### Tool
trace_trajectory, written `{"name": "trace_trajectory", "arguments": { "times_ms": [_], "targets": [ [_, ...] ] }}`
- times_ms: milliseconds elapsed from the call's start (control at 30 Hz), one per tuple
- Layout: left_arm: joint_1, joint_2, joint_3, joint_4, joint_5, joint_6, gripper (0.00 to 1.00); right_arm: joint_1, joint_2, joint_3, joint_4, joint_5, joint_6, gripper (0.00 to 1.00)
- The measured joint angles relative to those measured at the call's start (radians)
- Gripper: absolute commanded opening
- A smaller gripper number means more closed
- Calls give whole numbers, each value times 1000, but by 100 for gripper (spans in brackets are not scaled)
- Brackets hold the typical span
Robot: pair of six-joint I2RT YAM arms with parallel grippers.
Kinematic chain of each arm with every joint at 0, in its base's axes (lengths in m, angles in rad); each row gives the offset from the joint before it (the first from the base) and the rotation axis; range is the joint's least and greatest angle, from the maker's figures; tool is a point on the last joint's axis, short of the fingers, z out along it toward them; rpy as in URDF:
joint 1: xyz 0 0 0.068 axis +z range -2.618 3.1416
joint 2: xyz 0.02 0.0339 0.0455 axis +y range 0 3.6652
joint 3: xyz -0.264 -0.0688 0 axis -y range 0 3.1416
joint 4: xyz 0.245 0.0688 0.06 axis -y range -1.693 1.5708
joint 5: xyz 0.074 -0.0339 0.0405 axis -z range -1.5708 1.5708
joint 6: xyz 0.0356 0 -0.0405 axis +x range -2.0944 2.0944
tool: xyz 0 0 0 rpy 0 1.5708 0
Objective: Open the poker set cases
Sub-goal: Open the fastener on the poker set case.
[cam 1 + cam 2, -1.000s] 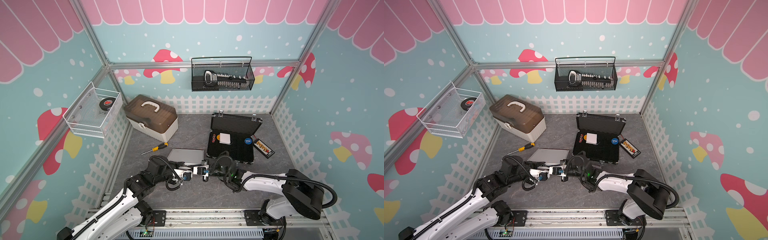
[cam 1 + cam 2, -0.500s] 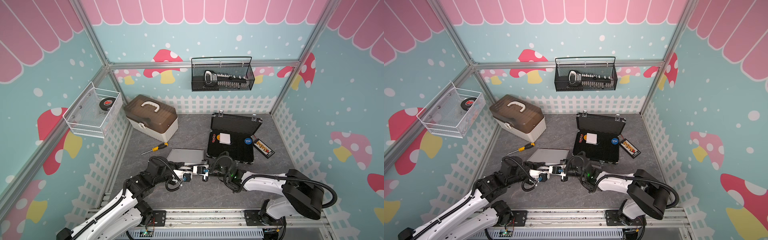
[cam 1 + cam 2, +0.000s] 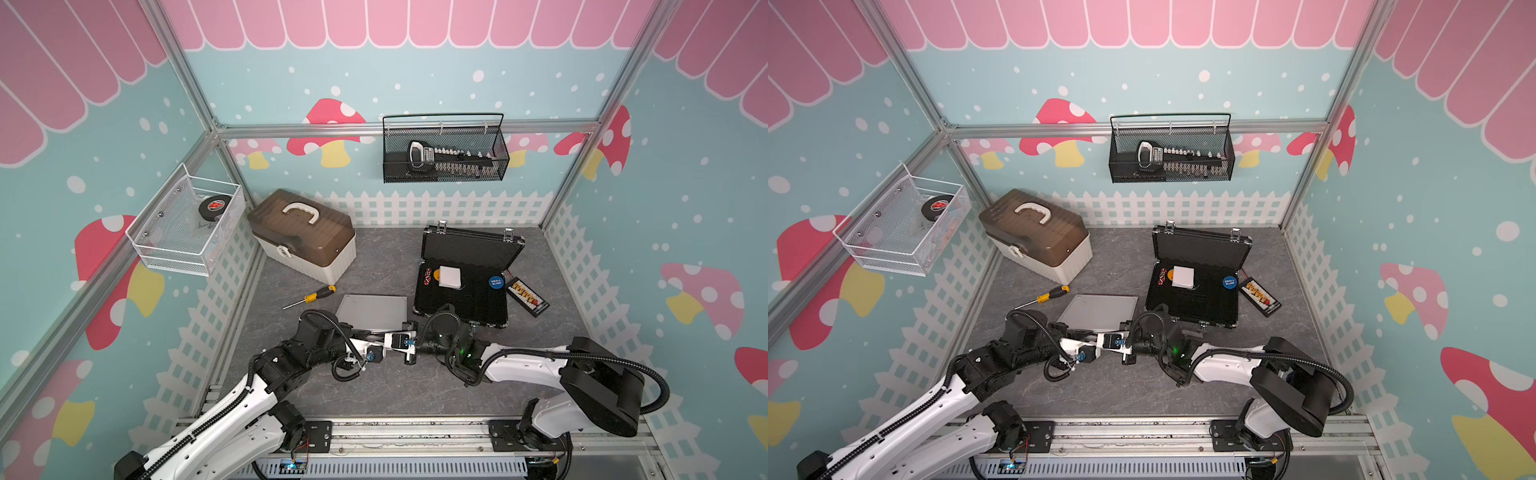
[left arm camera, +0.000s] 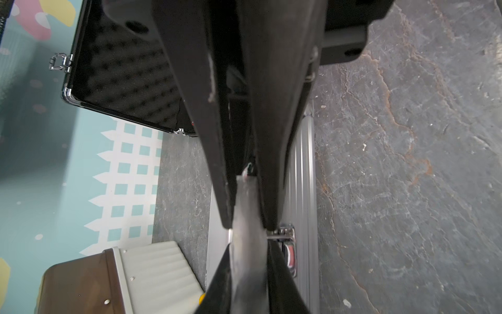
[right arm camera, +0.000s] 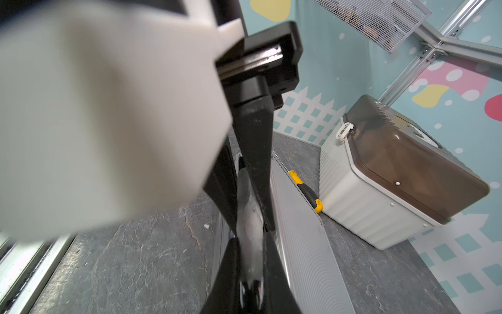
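The silver poker case [image 3: 372,309] lies shut and flat on the floor. The black poker case [image 3: 461,291] to its right stands open, lid up. Both arms meet at the silver case's front edge. In the left wrist view my left gripper [image 4: 248,244] is shut on the case's grey handle [image 4: 248,206], beside a chrome latch [image 4: 286,235]. The right gripper's fingers [image 4: 274,114] hold the same handle from the opposite side. In the right wrist view my right gripper [image 5: 251,239] is shut on that handle [image 5: 250,214], next to the ribbed lid [image 5: 296,231].
A white box with a brown lid [image 3: 303,232] stands at the back left. A yellow-handled screwdriver [image 3: 311,296] lies just behind the silver case. A black strip of small pieces [image 3: 527,297] lies right of the black case. Wire baskets [image 3: 444,153] hang on the walls.
My left gripper's jaws have drawn together onto the silver case's handle. Both arms stay in nearly the same place at the case's front edge.
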Motion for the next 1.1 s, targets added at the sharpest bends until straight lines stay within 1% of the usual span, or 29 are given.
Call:
{"name": "trace_trajectory", "arguments": {
  "times_ms": [200,267,300,467,500,667,733,967,1100],
  "targets": [
    [0,14,23,-37,2,-19,29,-2,0,0,0,8,16,0],
    [0,19,44,-78,5,-26,34,-1,0,0,1,8,15,0],
    [-1,26,60,-106,9,-29,38,-1,0,0,4,5,16,0],
    [-1,64,120,-204,28,-46,45,-1,0,1,15,-5,29,0],
    [-1,72,126,-215,32,-50,46,-2,0,1,14,-7,32,0],
    [-2,108,146,-233,36,-67,56,-11,0,1,11,-11,41,0],
    [-2,119,152,-229,36,-78,58,-17,-3,1,11,-11,45,0],
    [3,101,152,-213,46,-103,57,-21,-13,1,12,-7,53,0],
    [21,85,153,-206,78,-168,57,-12,-16,2,15,4,21,0]
  ]
}}
